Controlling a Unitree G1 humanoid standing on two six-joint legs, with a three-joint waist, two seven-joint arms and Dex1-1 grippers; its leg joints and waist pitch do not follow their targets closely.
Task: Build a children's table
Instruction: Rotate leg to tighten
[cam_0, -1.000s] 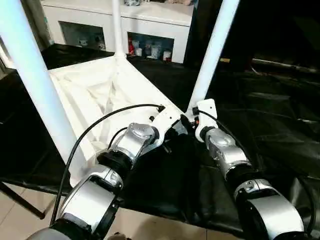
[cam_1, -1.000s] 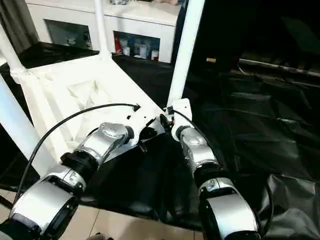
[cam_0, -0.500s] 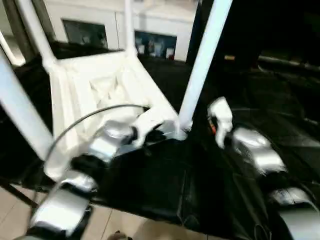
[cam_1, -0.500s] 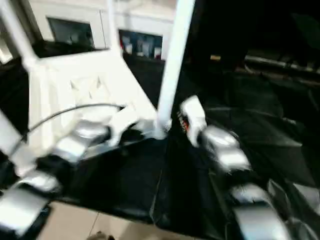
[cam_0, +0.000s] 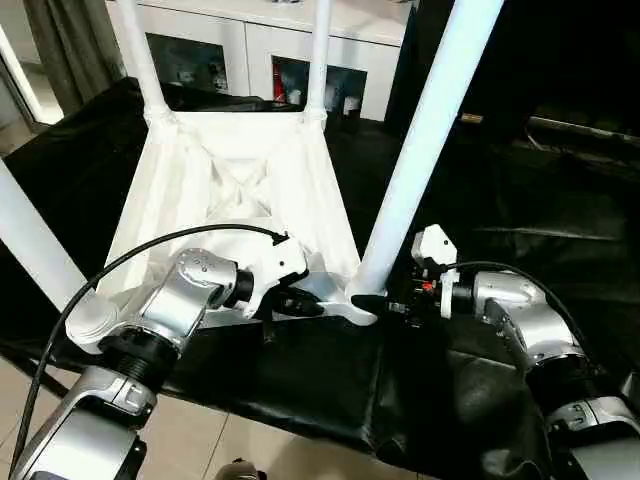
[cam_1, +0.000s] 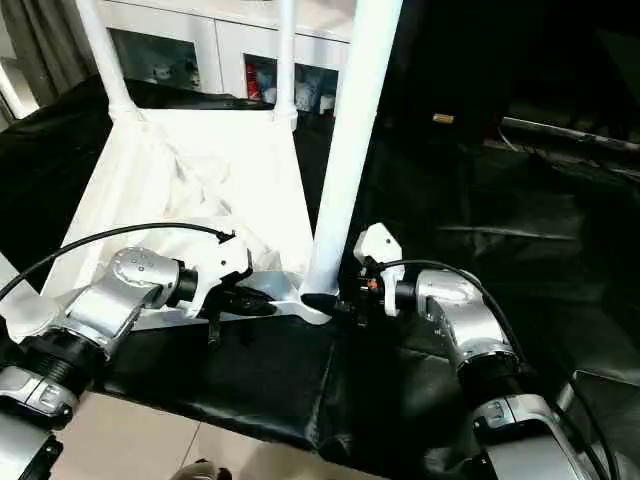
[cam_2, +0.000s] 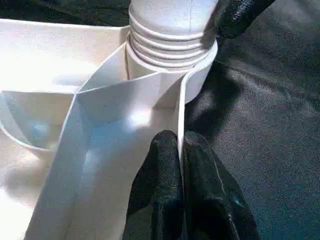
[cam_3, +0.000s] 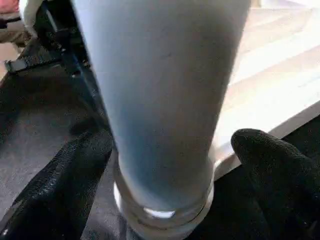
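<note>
Table (cam_0: 240, 180) upside-down on black sheet (cam_0: 520, 210), cabinet (cam_0: 260, 40) behind.

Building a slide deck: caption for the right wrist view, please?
Right gripper open around the base of the upturned table's near leg, fingers either side.

Black-sheeted bench (cam_0: 520, 210); children's table (cam_0: 230, 180) inverted on it.

Both forearms are polished silver shells joined by black rings, ending in white wrist housings. A black cable loops over the left forearm — red wiring shows at the right wrist. Fingertips (cam_2: 160, 200) are textured black rubber.
</note>
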